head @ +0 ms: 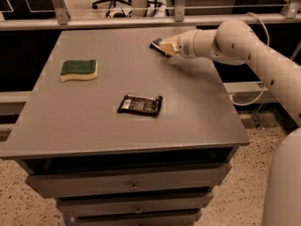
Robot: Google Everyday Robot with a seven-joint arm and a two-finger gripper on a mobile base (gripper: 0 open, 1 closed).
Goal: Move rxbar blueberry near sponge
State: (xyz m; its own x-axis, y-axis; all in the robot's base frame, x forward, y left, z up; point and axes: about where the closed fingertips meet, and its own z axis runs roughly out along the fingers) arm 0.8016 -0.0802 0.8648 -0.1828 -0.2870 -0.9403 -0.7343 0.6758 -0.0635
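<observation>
The end effector [166,46] sat low over the far right part of the grey counter [197,112], at the end of the white arm [244,48] that reached in from the right. The rxbar blueberry [155,43] lay at the end effector's tip, on its left side. The left end and long front edge of the dark blue wrapper showed past the pale tip, and the rest was covered. The tip and the bar looked to be touching, but I could not tell whether the end effector was open, closed or gripping the bar.

The sponge [79,69] lay flat on the left side of the counter, green face up over its yellow body, well apart from the blue bar. A larger black wrapped bar [140,104] lay flat near the middle of the counter, closer to the front edge, between the two but nearer the camera and touching neither. Drawers [134,185] ran along the front below the counter.
</observation>
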